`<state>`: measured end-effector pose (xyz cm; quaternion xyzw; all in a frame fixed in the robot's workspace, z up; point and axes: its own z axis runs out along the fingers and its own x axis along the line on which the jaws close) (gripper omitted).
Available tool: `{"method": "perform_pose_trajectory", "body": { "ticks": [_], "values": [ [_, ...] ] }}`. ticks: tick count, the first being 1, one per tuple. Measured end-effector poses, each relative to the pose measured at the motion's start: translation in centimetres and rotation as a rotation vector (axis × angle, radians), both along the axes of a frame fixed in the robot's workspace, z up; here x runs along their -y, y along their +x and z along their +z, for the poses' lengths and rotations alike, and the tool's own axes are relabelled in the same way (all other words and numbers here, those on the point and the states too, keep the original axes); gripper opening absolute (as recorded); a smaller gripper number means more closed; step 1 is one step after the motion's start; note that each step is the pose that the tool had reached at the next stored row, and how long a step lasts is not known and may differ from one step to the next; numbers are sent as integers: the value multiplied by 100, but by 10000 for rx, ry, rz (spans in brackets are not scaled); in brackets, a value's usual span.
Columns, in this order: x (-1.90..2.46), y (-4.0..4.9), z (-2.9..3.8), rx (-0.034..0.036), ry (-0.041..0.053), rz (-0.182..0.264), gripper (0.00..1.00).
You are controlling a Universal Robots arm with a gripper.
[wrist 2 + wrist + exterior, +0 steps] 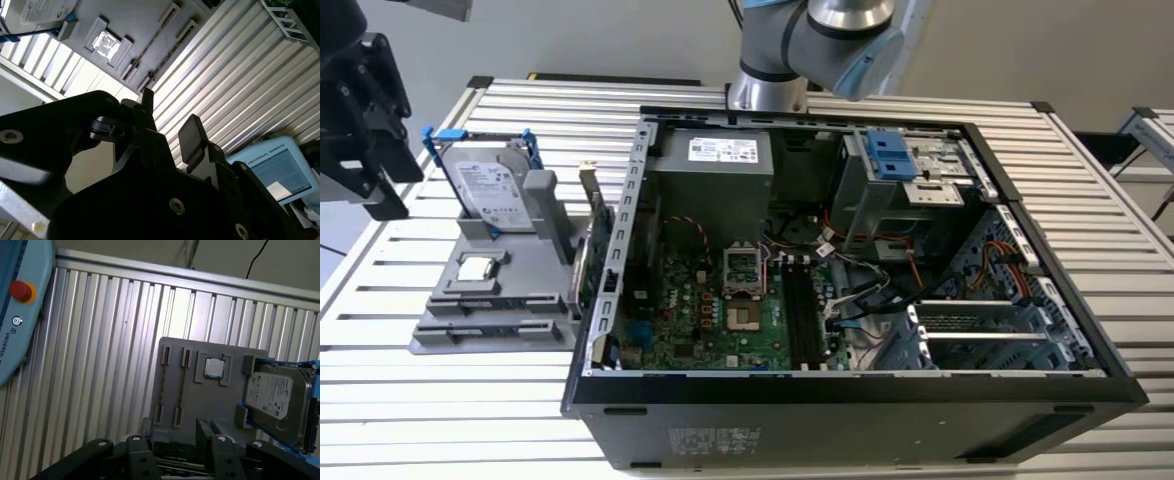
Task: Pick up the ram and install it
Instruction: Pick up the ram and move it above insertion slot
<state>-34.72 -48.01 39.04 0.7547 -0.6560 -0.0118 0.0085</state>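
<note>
My gripper [376,195] hangs high over the table at the exterior view's left, beside a grey holder tray [520,335]. Its black fingers [204,429] stand apart in both wrist views with nothing between them, so it is open [170,112]. The ram [182,386] appears only as a thin dark strip standing on edge in each of the tray's two long slots; the same strips show in the second wrist view. The gripper [174,429] sits above the near end of those slots, well clear of the tray. The long black memory slots [803,310] lie on the motherboard inside the open computer case [854,385].
The tray also holds a silver hard drive [274,395] in a blue-tabbed frame and a small square CPU chip [215,367]. A green card [600,235] stands between tray and case. The robot's base [767,90] is behind the case. A teach pendant [20,305] lies on the slatted table.
</note>
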Motion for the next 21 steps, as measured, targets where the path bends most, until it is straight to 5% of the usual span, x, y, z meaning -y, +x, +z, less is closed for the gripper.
{"method": "perform_pose_trajectory", "body": {
  "ticks": [8,21],
  "values": [
    [0,-3,-42,1,0,-611,100],
    [-3,-4,-132,10,-1,-765,100]
  ]
}}
